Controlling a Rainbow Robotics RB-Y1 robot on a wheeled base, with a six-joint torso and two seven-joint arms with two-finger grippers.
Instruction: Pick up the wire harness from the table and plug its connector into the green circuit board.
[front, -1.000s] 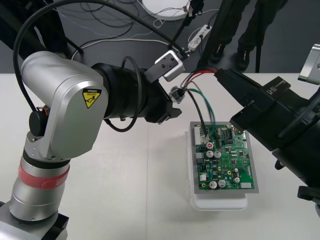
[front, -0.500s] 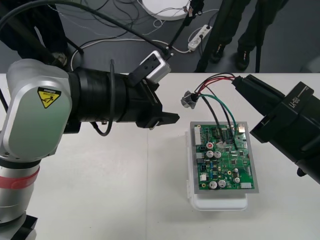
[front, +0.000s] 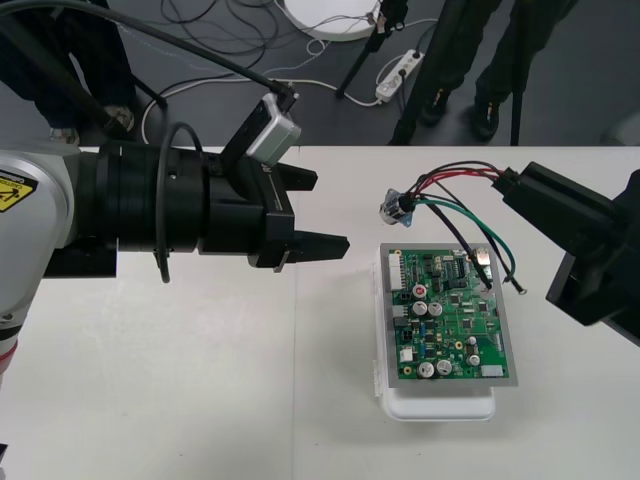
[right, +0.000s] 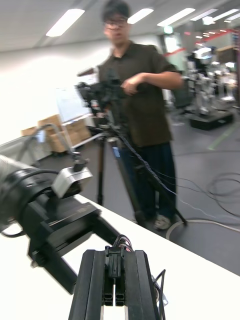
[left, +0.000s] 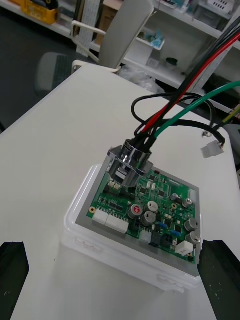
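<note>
Though the green circuit board on its white plastic base sits nearest the robot on the pale table, nothing is plugged into it yet. Just beyond it hangs the thin red, black and green wire harness, its round metal socket dangling near the board's far left corner, so the pick-up looks done. The right gripper, past the board's far right, is clamped on the small black plug. The left gripper hovers left of the socket, fingers spread, holding nothing. Left to do: align and insert. The plug is mostly buried between the fingers, and its matching header on the board is hard to pick out.
</note>
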